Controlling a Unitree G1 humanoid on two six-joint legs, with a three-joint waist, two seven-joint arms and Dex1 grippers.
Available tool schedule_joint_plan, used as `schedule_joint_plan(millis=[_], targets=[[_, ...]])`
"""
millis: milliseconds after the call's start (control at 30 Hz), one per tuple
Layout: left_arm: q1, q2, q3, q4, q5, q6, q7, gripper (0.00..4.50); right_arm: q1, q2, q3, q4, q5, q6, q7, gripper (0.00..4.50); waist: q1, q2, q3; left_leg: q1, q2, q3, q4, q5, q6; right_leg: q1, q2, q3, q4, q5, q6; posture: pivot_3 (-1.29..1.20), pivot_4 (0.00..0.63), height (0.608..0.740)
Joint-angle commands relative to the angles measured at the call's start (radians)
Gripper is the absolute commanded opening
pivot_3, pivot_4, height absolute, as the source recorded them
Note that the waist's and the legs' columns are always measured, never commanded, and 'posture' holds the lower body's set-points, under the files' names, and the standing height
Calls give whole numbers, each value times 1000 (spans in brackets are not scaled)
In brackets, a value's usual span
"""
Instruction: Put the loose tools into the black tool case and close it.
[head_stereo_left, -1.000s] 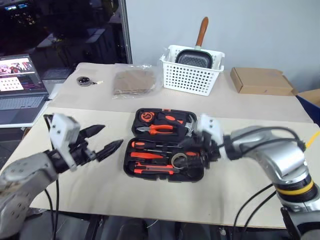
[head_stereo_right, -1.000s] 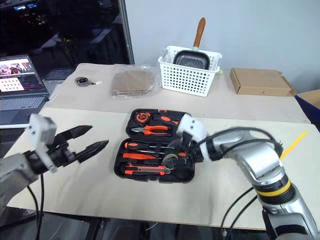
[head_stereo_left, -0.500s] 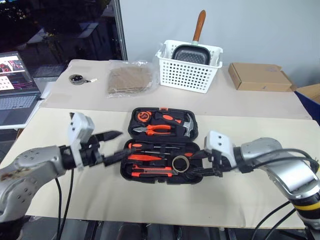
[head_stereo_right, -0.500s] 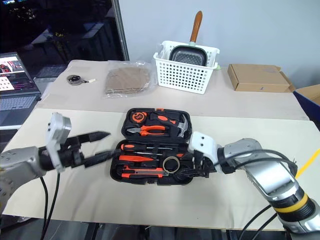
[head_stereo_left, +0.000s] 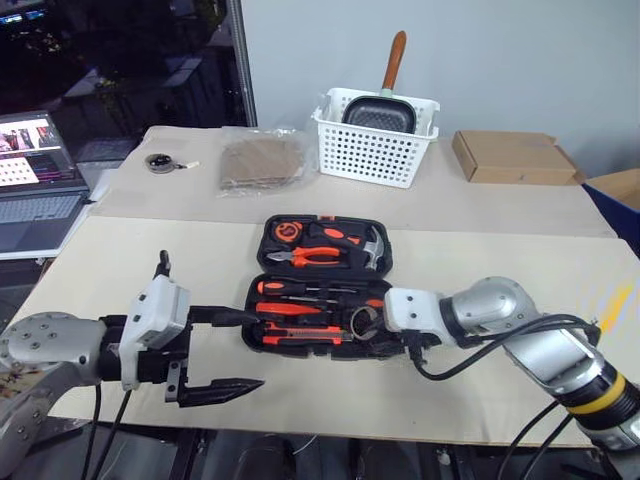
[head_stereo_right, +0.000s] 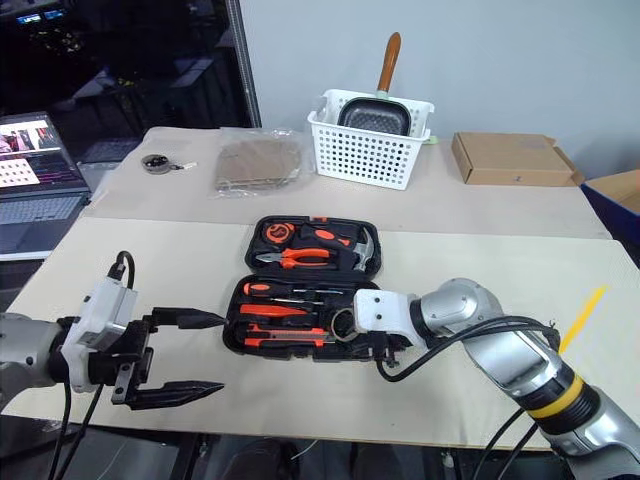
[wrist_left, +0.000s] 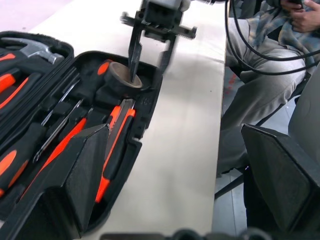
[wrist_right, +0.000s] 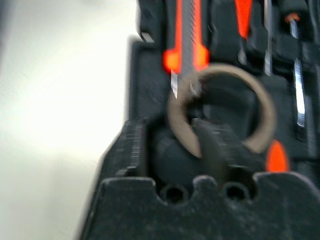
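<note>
The black tool case (head_stereo_left: 266, 240) lies open on the table, its lid half toward the far side. Screwdrivers (head_stereo_left: 300, 290) and a red-and-black utility knife (head_stereo_left: 300, 336) rest in its near half. The grey tape ring (head_stereo_left: 360, 320) stands at the near right corner of the case. My right gripper (head_stereo_left: 368, 330) is open but narrow, one finger inside the tape ring (wrist_left: 122, 80) and the other outside its wall. My left gripper (head_stereo_left: 258, 350) is wide open and empty, just off the case's near left corner, one finger above the other.
Orange-handled pliers (head_stereo_left: 312, 257) and a hammer (head_stereo_left: 373, 245) sit in the lid half. At the back stand a white basket (head_stereo_left: 375, 155) with a pan, a cardboard box (head_stereo_left: 510, 158) and a plastic bag (head_stereo_left: 262, 165). A laptop (head_stereo_left: 40, 190) is far left. A seated person (wrist_left: 270, 80) is beside the table.
My right gripper sank onto the tape ring and its jaws narrowed around the ring's wall. My left gripper pulled back toward the table's front edge and turned, its fingers still wide apart.
</note>
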Motion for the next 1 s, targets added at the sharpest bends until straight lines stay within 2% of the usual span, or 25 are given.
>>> schedule_joint_plan(millis=[33, 133, 267, 500, 633, 1000], targets=[[15, -10, 1, -25, 15, -30, 2, 4500, -35, 20, 8, 22, -68, -67, 4, 172, -1, 0, 0, 0, 0, 0, -1, 0, 0, -1, 0, 0, 0, 0, 0, 0, 150, 740], [25, -21, -1, -25, 26, -39, 3, 4500, -42, 24, 10, 26, -96, -92, 12, 55, 0, 0, 0, 0, 1, 0, -1, 0, 0, 0, 1, -1, 0, 0, -1, 0, 150, 740], [32, -35, -3, -24, 33, -50, 13, 4500, -51, 24, -29, -21, -47, -35, 45, 55, 1, 0, 0, 0, 1, 0, 0, 0, 0, 0, 0, -1, 0, 0, -1, 0, 150, 740], [46, -48, -14, -22, 50, -71, 14, 4500, -42, -73, -87, -121, 31, 88, 147, 55, 3, 0, 0, 0, 1, 0, -1, 0, -1, 0, 1, -1, 0, 0, -1, 0, 150, 740], [48, -55, -24, -22, 59, -77, 14, 4500, -39, -83, -66, -139, 41, 159, 162, 55, 2, 0, 0, 0, 2, 0, -1, -1, 0, 0, 0, -1, 0, 0, -1, 0, 150, 740], [53, -56, -24, -24, 62, -79, 17, 4500, -46, -58, 19, -73, -21, 129, 177, 55, 2, 0, 0, 0, 2, 0, -1, -1, 0, 0, 1, -1, 0, -1, -1, 0, 150, 740]])
